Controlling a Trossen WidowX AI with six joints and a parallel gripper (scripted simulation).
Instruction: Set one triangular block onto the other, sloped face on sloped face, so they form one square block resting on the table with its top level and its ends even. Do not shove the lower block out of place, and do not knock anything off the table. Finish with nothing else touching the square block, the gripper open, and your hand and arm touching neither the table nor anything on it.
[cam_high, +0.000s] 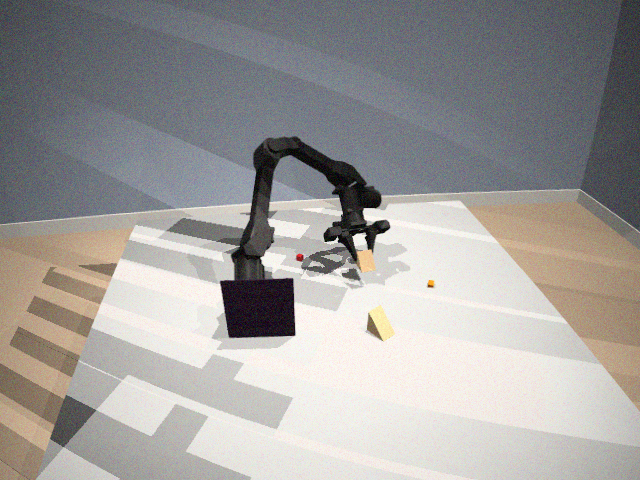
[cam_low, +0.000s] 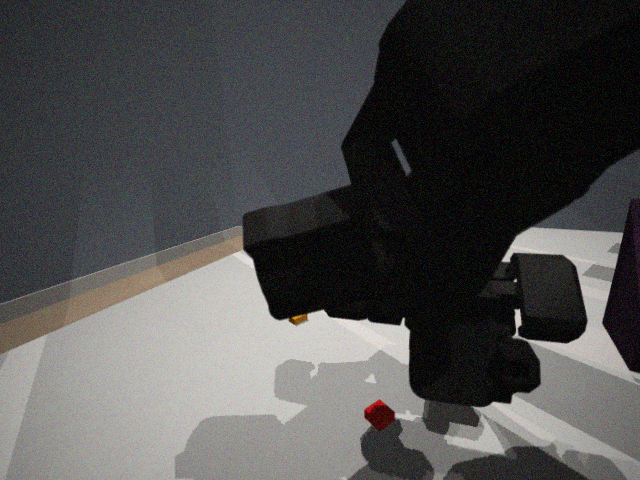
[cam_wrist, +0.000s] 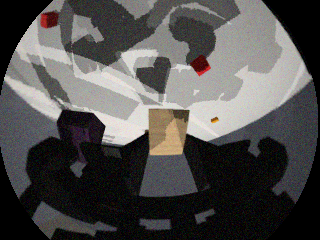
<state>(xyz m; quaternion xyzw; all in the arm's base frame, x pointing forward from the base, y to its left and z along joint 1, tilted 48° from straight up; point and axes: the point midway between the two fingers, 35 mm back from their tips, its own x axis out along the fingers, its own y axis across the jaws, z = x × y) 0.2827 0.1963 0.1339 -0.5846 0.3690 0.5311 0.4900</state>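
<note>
One tan triangular block (cam_high: 365, 261) (cam_wrist: 168, 135) is between the fingers of my gripper (cam_high: 363, 253) (cam_wrist: 165, 134), which is shut on it. The block hangs above the table, with a shadow on the table beneath it. The other triangular block (cam_high: 380, 324) is pale yellow and rests on the table nearer to the top view, its sloped face showing toward the right. The two blocks are apart. In the exterior view the arm hides the yellow block, and the held block cannot be made out clearly.
A small red cube (cam_high: 299, 257) lies near the arm's base; another red cube (cam_low: 379, 414) (cam_wrist: 200, 65) lies near the gripper's shadow. A small orange block (cam_high: 431, 283) (cam_low: 298, 319) (cam_wrist: 214, 120) lies to the right in the top view. A dark upright panel (cam_high: 261, 308) stands before the base.
</note>
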